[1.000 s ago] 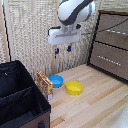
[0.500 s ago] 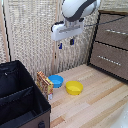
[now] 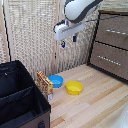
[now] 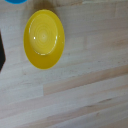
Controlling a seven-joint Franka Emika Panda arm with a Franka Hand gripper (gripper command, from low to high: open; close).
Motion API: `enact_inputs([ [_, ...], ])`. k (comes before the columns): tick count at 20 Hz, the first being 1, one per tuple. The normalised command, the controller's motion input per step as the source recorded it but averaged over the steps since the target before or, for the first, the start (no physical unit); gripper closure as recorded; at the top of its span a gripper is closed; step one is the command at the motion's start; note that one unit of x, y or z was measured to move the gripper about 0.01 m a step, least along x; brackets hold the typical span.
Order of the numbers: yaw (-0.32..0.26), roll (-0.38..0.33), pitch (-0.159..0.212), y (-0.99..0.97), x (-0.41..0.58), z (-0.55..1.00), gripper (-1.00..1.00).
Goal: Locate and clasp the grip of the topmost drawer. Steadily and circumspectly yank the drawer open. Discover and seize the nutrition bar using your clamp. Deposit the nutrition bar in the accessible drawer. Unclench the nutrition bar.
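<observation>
Exterior view: clamp [image 3: 69,40] hangs high in the air, well apart from the topmost drawer [image 3: 114,31] at the view's right, which looks closed, so handle reach not begun; fingers spread. Nutrition bar [image 3: 44,84] stands propped against black bin [image 3: 20,100], beside blue bowl [image 3: 56,80] and yellow bowl [image 3: 74,88]. Wrist view: yellow bowl [image 4: 44,39] and edge of blue bowl on wooden floor [image 4: 80,95]; no fingers visible.

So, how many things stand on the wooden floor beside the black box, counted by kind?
Bowls: 2, the blue bowl and the yellow bowl
Snack packets: 1, the nutrition bar standing against the black box
Total: 3
</observation>
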Motion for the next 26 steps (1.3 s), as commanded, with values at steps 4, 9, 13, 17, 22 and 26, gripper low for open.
enact_inputs([
  [4, 0.037, -0.338, 0.074, 0.00, 0.082, 0.15, -1.00],
  [9, 0.038, -0.349, 0.053, 0.00, 0.118, 0.15, -1.00],
  [13, 0.034, -0.352, 0.044, 0.00, 0.146, 0.14, -1.00],
  [17, 0.004, -0.348, 0.063, 0.00, 0.227, 0.15, -1.00],
  [22, -0.005, -0.337, 0.083, 0.00, 0.311, 0.18, -1.00],
  [26, -0.001, -0.333, 0.056, 0.00, 0.353, 0.23, -1.00],
])
